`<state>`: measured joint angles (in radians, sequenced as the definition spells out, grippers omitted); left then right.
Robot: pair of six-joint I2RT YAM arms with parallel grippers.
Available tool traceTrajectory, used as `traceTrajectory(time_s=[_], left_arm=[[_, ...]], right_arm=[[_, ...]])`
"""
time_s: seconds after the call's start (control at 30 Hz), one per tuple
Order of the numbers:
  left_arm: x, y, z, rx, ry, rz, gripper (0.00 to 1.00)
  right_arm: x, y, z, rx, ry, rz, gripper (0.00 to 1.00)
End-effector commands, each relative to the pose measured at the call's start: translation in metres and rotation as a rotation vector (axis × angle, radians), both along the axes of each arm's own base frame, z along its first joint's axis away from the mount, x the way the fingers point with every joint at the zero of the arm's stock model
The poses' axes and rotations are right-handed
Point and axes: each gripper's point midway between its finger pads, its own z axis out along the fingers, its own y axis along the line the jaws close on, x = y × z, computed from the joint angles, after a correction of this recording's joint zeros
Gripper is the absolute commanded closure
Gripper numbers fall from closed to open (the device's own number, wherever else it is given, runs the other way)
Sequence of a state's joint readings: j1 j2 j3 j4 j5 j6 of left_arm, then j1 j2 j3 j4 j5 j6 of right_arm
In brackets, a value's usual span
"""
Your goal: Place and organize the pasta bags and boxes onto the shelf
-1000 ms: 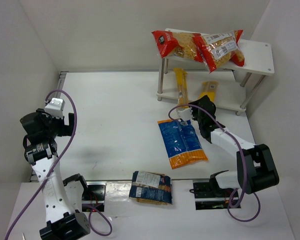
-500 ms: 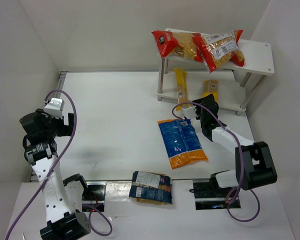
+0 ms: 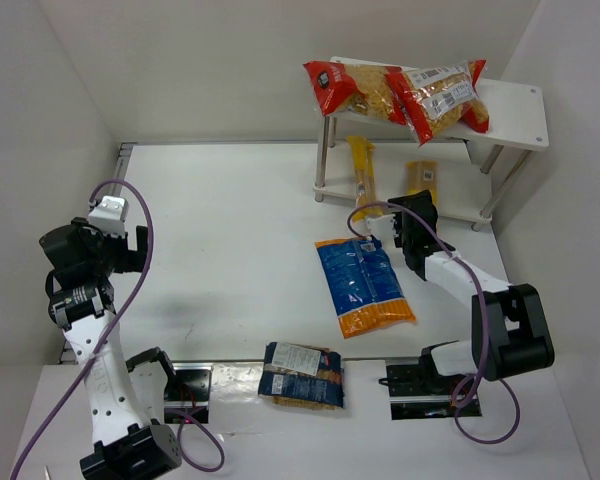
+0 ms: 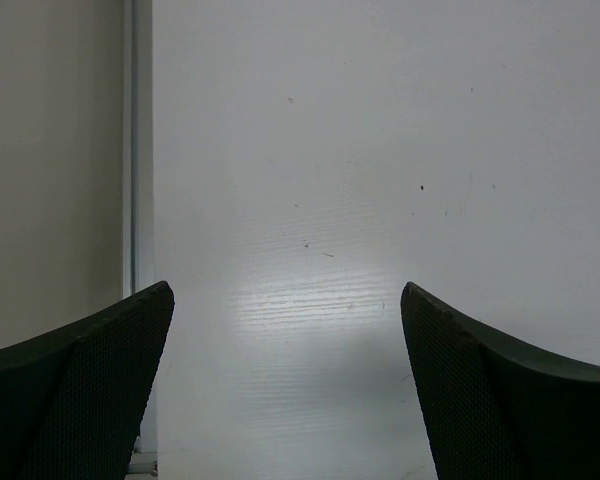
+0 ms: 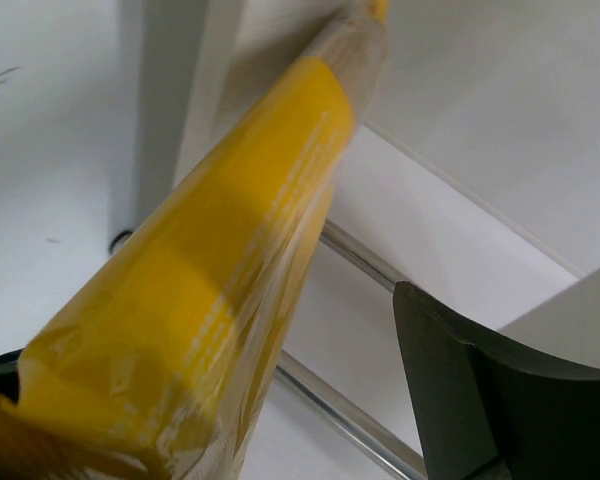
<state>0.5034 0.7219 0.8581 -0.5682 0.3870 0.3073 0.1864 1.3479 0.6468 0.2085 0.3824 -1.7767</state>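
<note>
The white shelf point(image 3: 520, 110) stands at the back right with two red-ended clear bags point(image 3: 355, 88) point(image 3: 442, 97) on its top board. Two yellow spaghetti packs point(image 3: 361, 178) point(image 3: 421, 180) lie on the lower board, their near ends sticking out. My right gripper point(image 3: 412, 215) is at the right pack's near end. In the right wrist view that pack point(image 5: 230, 250) rests against the left finger, a gap separates it from the right finger point(image 5: 500, 400), and the jaws are open. The blue-and-orange bag point(image 3: 365, 287) and the small dark-blue bag point(image 3: 301, 373) lie on the table. My left gripper point(image 3: 130, 245) point(image 4: 285, 290) is open over bare table.
White walls close in the table on the left, back and right. The shelf's silver rail point(image 5: 350, 410) and legs point(image 3: 322, 165) stand close to my right gripper. The dark-blue bag lies at the near edge between the two arm bases.
My right gripper has opened, letting go of the right yellow pack, and has shifted slightly right away from the shelf. The left arm has not moved.
</note>
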Motion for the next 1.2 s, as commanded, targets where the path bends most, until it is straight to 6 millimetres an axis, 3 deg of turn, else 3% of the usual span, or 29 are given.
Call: traceTrajectory(time_s=[0.0,0.03,0.33,0.73,0.8,1.17], left_arm=[[0.002,0.001,0.006,-0.010,-0.029,0.010,0.00],[0.002,0.001,0.006,-0.010,-0.029,0.010,0.00],[0.003,0.000,0.006,-0.006,-0.031,-0.002,0.00],[0.001,0.001,0.005,-0.010,-0.023,0.007,0.00],[0.001,0.001,0.005,-0.010,-0.023,0.007,0.00],[0.000,0.004,0.005,-0.010,-0.023,0.016,0.00]], right_arm=[[-0.002,-0.007,0.029,0.038,-0.051,-0.050,0.13],[-0.006,-0.008,0.020,0.038,-0.009,-0.055,0.13],[-0.021,-0.019,-0.004,0.047,0.089,-0.119,0.12],[0.013,-0.029,-0.004,0.076,0.023,-0.208,0.12],[0.019,-0.029,0.005,0.087,-0.012,-0.219,0.12],[0.035,-0.031,-0.001,0.098,-0.047,-0.254,0.12]])
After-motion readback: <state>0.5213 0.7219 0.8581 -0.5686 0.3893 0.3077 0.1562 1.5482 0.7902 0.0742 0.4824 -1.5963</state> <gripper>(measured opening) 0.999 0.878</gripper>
